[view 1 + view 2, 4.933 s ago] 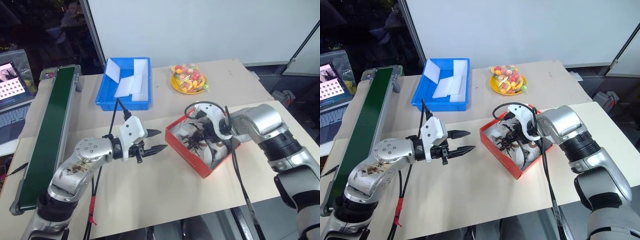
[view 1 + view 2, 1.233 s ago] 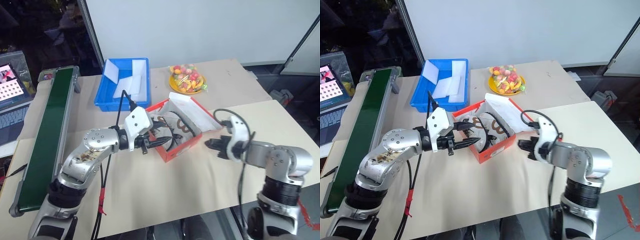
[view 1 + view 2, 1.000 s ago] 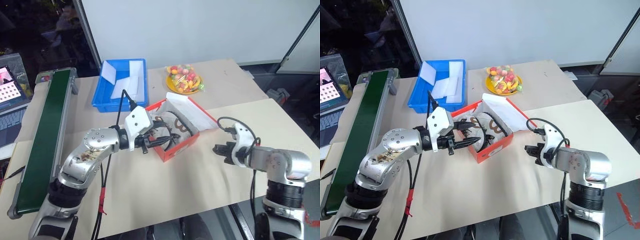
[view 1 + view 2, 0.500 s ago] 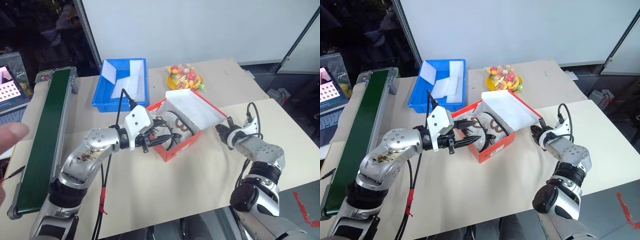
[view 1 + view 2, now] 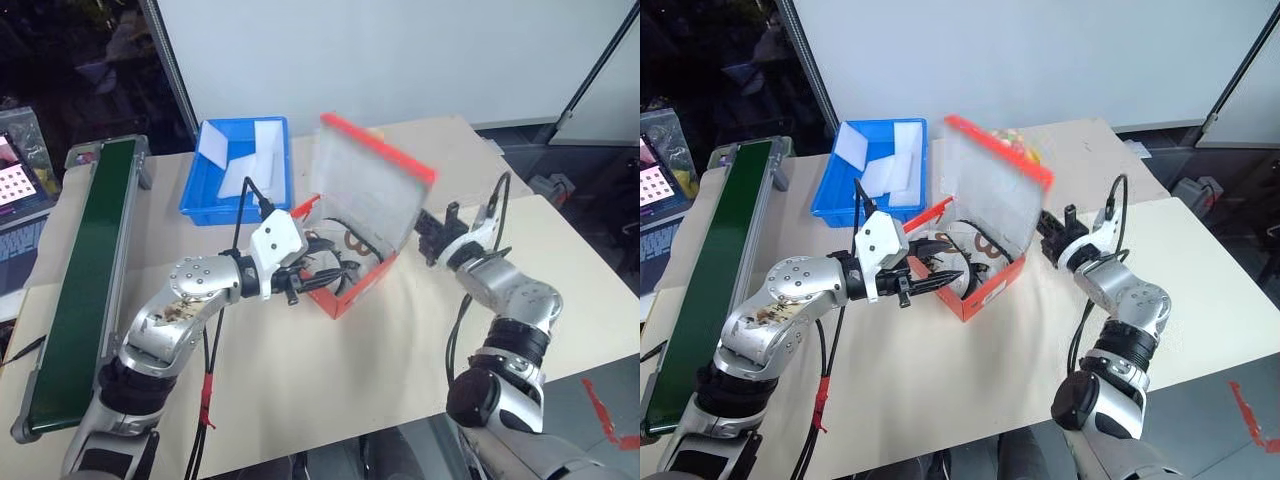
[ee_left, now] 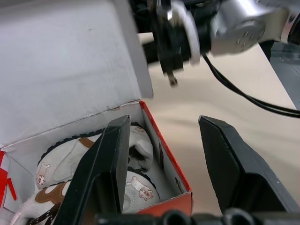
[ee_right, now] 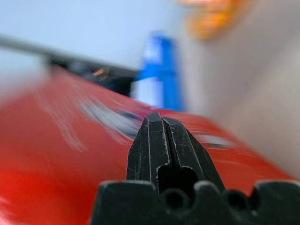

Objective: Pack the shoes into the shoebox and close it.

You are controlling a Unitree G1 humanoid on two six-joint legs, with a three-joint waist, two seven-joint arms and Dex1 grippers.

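At the far left a laptop (image 5: 18,172) sits off the table's edge, and beside it a green conveyor belt (image 5: 75,270) runs along the table's left side. Behind the work area, a blue plastic tray (image 5: 215,195) holds white foam pieces (image 5: 268,140). The tan table (image 5: 400,350) lies bare in front of the box and to its right, with open room toward the near edge.

The left gripper (image 5: 318,275) reaches in from the left, its black fingers spread about halfway; in the left wrist view one finger (image 6: 105,168) hangs over the box interior and the other outside the near red wall, straddling it. Whether they touch the wall cannot be told.

The red shoebox (image 5: 350,295) sits mid-table, white shoes (image 6: 70,187) with brown trim and black laces lying inside. Its lid (image 5: 365,195) stands raised, white inner face toward the left arm, blocking most of the fruit plate (image 5: 1025,145) behind.

The right gripper (image 5: 432,235), fingers pressed together, is just behind the lid's red outer face. A black cable (image 5: 460,320) loops along the right arm.
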